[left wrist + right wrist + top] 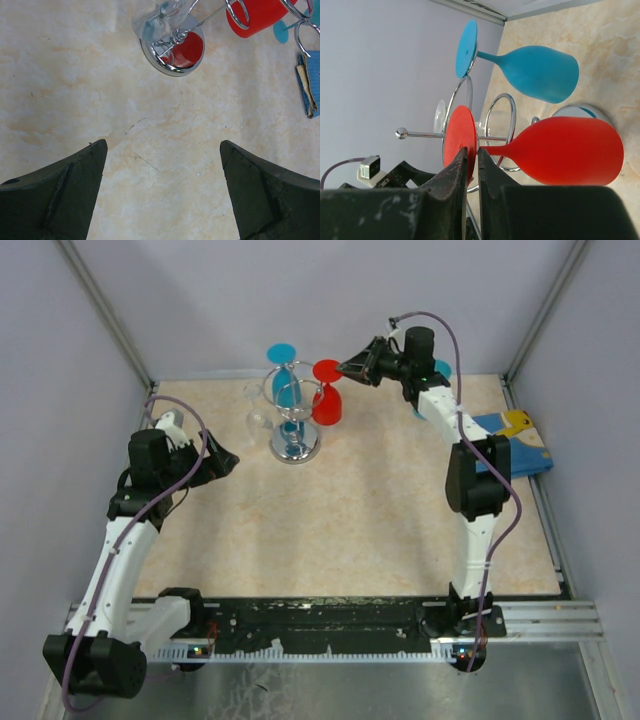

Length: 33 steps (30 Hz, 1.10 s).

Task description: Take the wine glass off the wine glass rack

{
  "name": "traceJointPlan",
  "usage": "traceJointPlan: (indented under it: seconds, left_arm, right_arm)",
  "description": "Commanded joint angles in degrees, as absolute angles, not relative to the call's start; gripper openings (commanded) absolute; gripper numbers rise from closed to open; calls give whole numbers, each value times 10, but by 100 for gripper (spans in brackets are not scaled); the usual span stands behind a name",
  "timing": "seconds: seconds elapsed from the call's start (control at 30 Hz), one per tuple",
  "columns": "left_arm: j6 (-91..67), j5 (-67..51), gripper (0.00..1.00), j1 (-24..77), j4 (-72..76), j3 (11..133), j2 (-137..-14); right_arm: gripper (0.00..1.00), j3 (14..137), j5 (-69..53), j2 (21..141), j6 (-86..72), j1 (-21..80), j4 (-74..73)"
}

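Observation:
The silver wire rack [295, 445] stands at the back middle of the table on its round chrome base [175, 52]. A red wine glass [327, 400] hangs bowl down at its right side, and a blue glass [285, 380] and a clear glass [255, 412] hang beside it. My right gripper [472, 150] is shut on the edge of the red glass's foot [459, 135]. The red stem crosses a wire loop [512, 107]. I cannot tell whether the stem is inside the loop. My left gripper [162, 145] is open and empty, high over the table left of the rack.
A blue and yellow flat object [515, 440] lies at the right edge of the table. A teal piece [443, 368] shows behind my right arm. Grey walls close in the back and both sides.

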State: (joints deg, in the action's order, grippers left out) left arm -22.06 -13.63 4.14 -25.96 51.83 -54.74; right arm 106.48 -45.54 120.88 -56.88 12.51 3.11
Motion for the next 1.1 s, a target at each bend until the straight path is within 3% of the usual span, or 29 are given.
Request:
traceJointPlan:
  seconds: [0.0, 0.1, 0.43, 0.47, 0.57, 0.7, 0.77, 0.87, 0.97, 1.07]
  left_arm:
    - [-225, -148, 100, 43, -258, 535, -539]
    - [-227, -150, 100, 42, -256, 535, -539]
    - [-227, -149, 100, 42, -257, 533, -537]
    - [-227, -149, 100, 42, -257, 533, -537]
    - [-227, -149, 100, 42, -257, 533, -537]
    - [-226, -147, 100, 43, -258, 532, -537]
    - [-227, -149, 100, 42, -258, 532, -537]
    - [-227, -151, 100, 43, -257, 530, -538]
    - [-228, -151, 100, 43, -256, 529, -537]
    - [-230, -153, 100, 43, -254, 528, -538]
  right_arm:
    - [12, 1058, -460, 1160, -563, 100, 62]
    - [10, 1052, -460, 1154, -564, 98, 64]
    - [29, 1032, -466, 1145, -575, 97, 92]
    - [27, 1030, -467, 1145, -576, 97, 93]
    - [2, 1031, -468, 1146, -578, 97, 92]
    - [0, 1030, -469, 1143, -574, 97, 90]
    - [11, 1030, -472, 1144, -577, 97, 95]
    - [13, 1030, -476, 1145, -581, 97, 101]
    - [26, 1031, -478, 1145, -581, 97, 102]
    - [32, 1033, -481, 1147, -581, 99, 102]
